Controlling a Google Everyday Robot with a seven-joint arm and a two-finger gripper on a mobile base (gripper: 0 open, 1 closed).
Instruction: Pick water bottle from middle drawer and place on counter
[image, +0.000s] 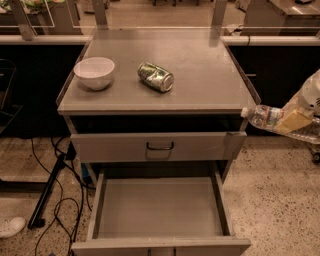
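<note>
Beside smooth counter (200, 75), fingers (295, 120) on crinkly bottle (264, 117).

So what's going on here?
The tool holds the bottle sideways in the air, just off the right edge of the counter, cap toward it. The pulled-out drawer is empty. A bowl and a can sit on the counter; the bottle is not yet on it.

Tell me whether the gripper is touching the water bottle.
Touching. In the camera view the gripper, right of the counter, clamps the water bottle, holding it in midair.
</note>
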